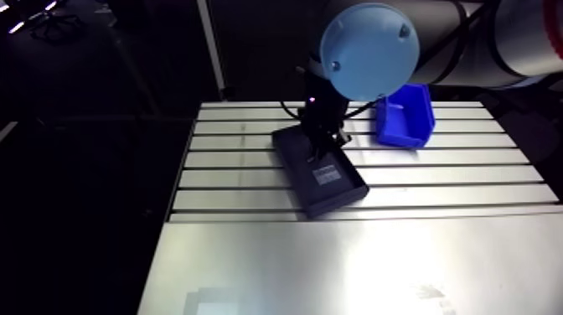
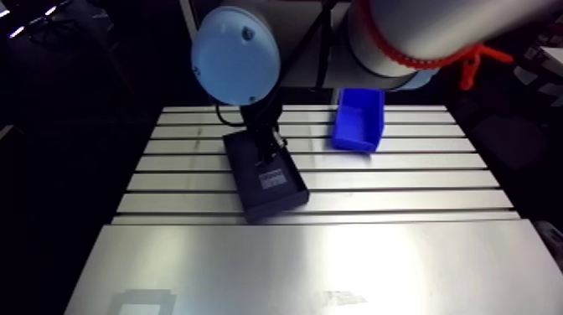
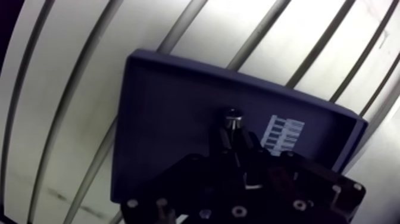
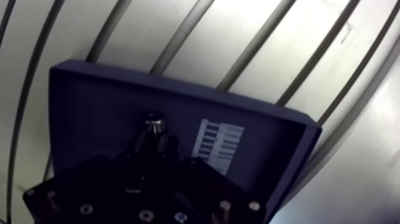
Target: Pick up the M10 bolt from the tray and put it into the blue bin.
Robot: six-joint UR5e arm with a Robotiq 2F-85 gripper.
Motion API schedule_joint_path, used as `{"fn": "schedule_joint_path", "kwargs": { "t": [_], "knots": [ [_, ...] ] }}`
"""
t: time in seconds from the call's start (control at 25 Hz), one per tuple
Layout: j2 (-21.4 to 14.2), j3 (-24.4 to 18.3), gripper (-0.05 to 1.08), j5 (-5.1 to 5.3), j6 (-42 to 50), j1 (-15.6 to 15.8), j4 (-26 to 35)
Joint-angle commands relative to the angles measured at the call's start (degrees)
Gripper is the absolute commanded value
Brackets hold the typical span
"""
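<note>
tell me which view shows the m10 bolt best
The wrist view: the small shiny metal bolt shows clearly, pinched at the tips of the black two-finger hand above the dark rectangular tray. In the arm view only the tray and the hand over it show; the bolt cannot be made out.

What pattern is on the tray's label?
White label with rows of dark print; best in the wrist view.

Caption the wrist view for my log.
Gripper low over the dark tray, bolt at its tip, white label beside it.
</note>
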Motion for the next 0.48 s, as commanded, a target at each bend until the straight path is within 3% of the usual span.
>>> {"fn": "schedule_joint_path", "kwargs": {
  "t": [0.04, 0.28, 0.48],
  "knots": [
    [-1.1, -0.3, 0.93, -0.13, 0.0, 0.0, 0.1],
    [-3.8, -1.6, 1.02, 0.22, -1.7, 0.0, 1.1],
    [-7.2, -3.6, 1.01, 0.13, -5.3, -0.1, 7.3]
  ]
}}
